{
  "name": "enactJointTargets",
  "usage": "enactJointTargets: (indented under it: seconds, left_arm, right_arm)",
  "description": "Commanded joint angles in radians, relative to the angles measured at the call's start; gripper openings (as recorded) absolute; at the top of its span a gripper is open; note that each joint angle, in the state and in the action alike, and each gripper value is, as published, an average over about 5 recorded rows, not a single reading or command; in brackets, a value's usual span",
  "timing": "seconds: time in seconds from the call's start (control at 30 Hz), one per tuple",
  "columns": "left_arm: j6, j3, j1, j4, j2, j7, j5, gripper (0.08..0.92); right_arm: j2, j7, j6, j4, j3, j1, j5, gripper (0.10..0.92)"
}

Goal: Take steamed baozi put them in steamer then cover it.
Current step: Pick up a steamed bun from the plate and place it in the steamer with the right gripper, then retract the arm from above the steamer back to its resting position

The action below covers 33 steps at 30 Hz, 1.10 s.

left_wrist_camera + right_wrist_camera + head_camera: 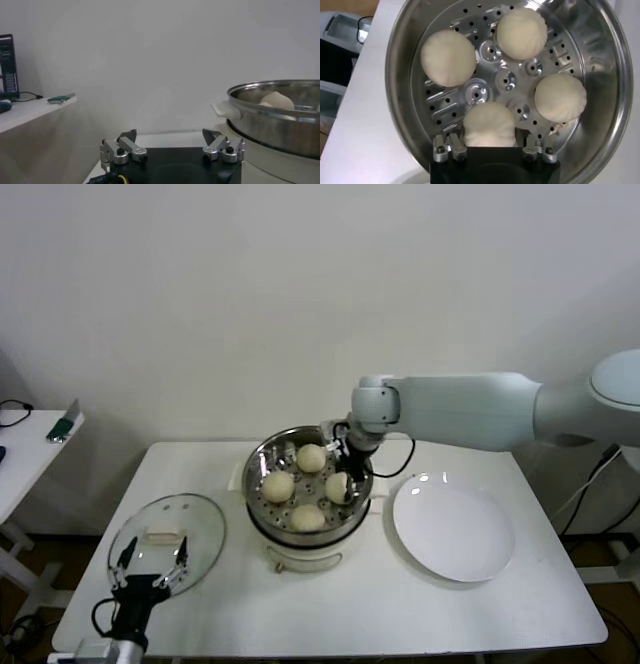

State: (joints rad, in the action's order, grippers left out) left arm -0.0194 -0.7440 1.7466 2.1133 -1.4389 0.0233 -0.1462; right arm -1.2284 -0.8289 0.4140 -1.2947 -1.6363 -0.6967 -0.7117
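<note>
Right hand (345, 469) reaches down into the steamer (258, 464), its fingers either side of the fourth baozi (490, 124), seemingly just setting it on the perforated floor among the other three. Left hand (150, 569) waits spread wide over the glass lid (200, 519), likely for covering.
</note>
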Motion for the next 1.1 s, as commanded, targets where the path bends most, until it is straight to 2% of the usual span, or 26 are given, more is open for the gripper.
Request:
enactJointTargets:
  seconds: [0.03,0.17,0.3,0.4,0.57,0.73,0.9,1.1]
  left_arm:
    - [0.0,0.0,-0.001,0.0,0.0,0.0,0.0,0.823]
    - [-0.001,-0.002,0.0,0.002,0.001,-0.001,-0.001,0.823]
    - [-0.002,-0.005,0.002,0.004,0.004,-0.001,0.0,0.823]
    - [-0.003,-0.006,0.004,0.008,0.005,0.0,0.001,0.823]
    - [-0.001,-0.01,0.011,0.012,0.009,0.0,0.001,0.823]
    - [0.016,-0.003,0.011,0.012,0.005,-0.002,0.007,0.823]
    - [0.019,0.005,-0.003,0.0,0.007,-0.004,0.024,0.823]
    - [0.015,0.01,-0.021,-0.014,0.024,-0.014,0.037,0.823]
  right_arm:
    - [-0.005,-0.016,-0.043,0.029,0.039,-0.016,-0.034,0.734]
    - [0.018,-0.099,-0.11,0.043,0.028,-0.103,-0.081,0.81]
    - [0.103,-0.167,-0.165,0.061,0.072,-0.155,-0.128,0.821]
    - [0.209,-0.037,-0.132,0.071,0.217,-0.094,-0.172,0.823]
    - [0.384,0.402,-0.062,0.042,0.663,0.219,-0.11,0.823]
    - [0.526,0.658,-0.072,-0.042,1.027,0.518,-0.091,0.823]
    - [0.649,0.805,-0.123,-0.174,1.345,0.869,-0.05,0.823]
    - [0.674,0.814,-0.317,-0.261,1.765,1.409,0.087,0.823]
